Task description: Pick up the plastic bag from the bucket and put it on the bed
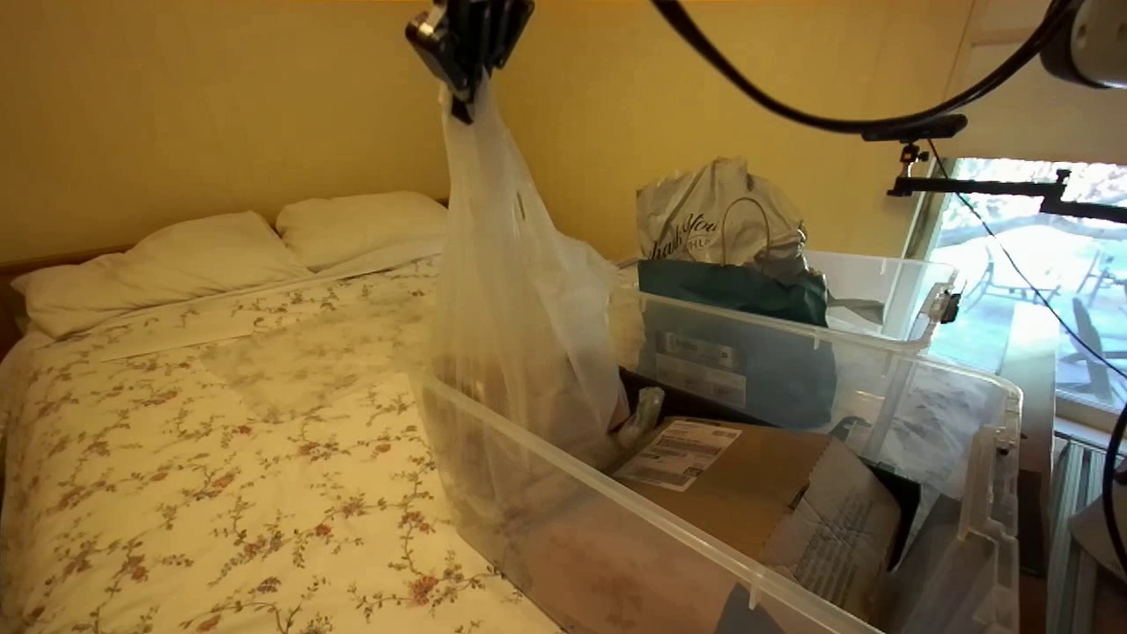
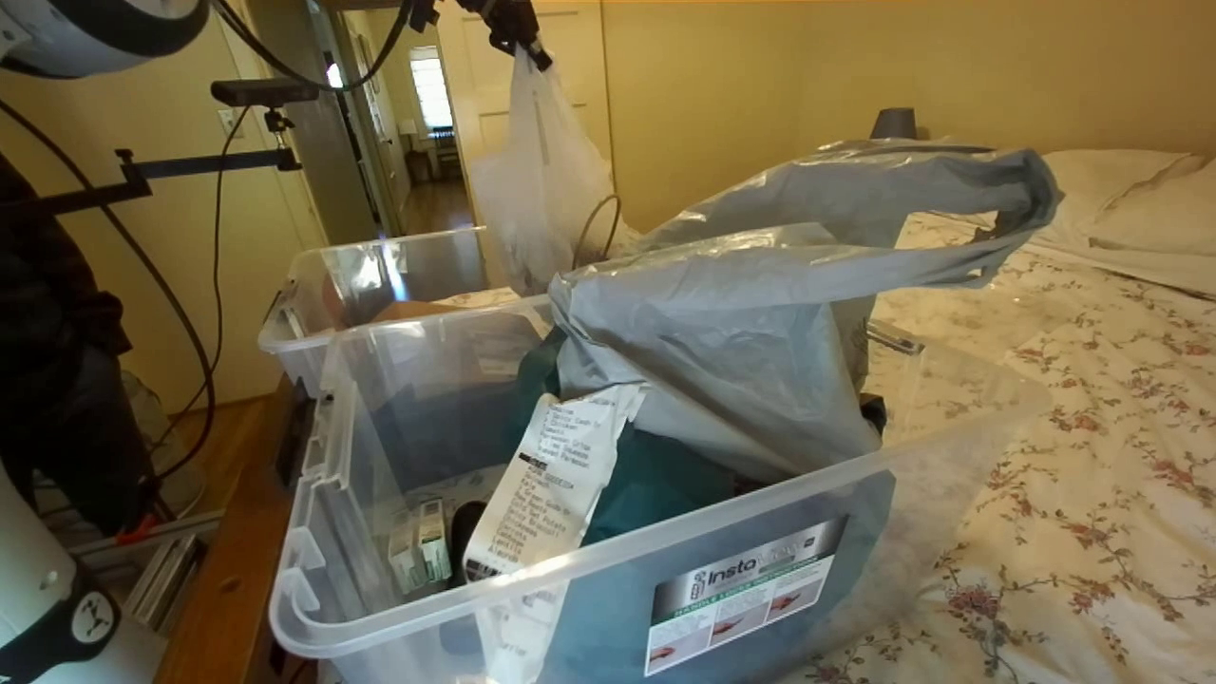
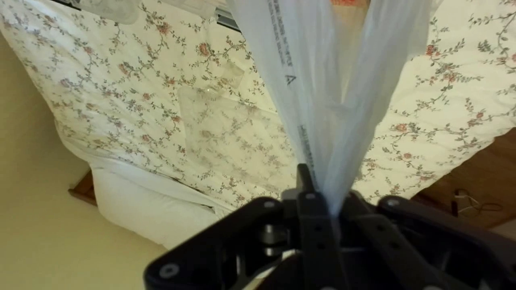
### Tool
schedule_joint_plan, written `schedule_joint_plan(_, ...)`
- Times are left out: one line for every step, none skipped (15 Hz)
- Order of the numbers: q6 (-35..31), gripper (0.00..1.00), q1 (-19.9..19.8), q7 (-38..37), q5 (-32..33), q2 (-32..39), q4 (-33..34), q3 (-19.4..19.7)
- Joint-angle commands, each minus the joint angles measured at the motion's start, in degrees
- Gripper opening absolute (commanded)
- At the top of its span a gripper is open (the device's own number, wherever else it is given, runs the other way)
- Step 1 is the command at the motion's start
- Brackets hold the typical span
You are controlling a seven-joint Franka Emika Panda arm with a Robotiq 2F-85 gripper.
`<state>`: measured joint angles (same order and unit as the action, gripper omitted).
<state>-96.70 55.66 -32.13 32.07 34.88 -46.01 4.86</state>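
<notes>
So yeah, I'm pinching the plastic bag (image 1: 524,299) by its top in my hand (image 3: 331,197), and its lower part's hanging inside the clear bucket (image 1: 651,533).

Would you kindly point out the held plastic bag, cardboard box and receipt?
Held plastic bag (image 1: 521,286), in an exterior view: midsection.
Cardboard box (image 1: 757,484), in an exterior view: top.
Receipt (image 2: 551,475), in an exterior view: printed side.

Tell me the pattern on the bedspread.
The bedspread is off-white with a trailing reddish and green floral print, clearest in the wrist view.
</notes>
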Motion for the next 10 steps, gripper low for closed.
schedule_joint_plan(0.89, 0.01, 0.65, 0.11, 0.16, -0.67, 0.18, 0.0)
schedule_joint_plan(1.26, 0.01, 1.04, 0.13, 0.25, -1.09, 0.18, 0.01)
schedule_joint_plan(1.33, 0.01, 1.16, 0.14, 0.28, -1.19, 0.18, 0.02)
schedule_joint_plan(1.33, 0.01, 1.12, 0.16, 0.29, -1.13, 0.17, 0.09)
schedule_joint_plan(1.33, 0.01, 1.04, 0.2, 0.3, -1.05, 0.16, 0.21)
schedule_joint_plan(1.33, 0.01, 1.0, 0.22, 0.3, -1.0, 0.16, 0.33)
schedule_joint_plan(1.33, 0.01, 0.99, 0.23, 0.3, -0.99, 0.16, 0.37)
schedule_joint_plan(1.19, 0.01, 1.09, 0.38, 1.8, -0.44, 1.4, 1.28)
schedule_joint_plan(1.02, 0.0, 1.4, 0.58, 4.29, -0.02, 3.54, 2.77)
schedule_joint_plan(1.66, 0.0, 1.87, 1.59, 6.59, -0.13, 5.26, 4.07)
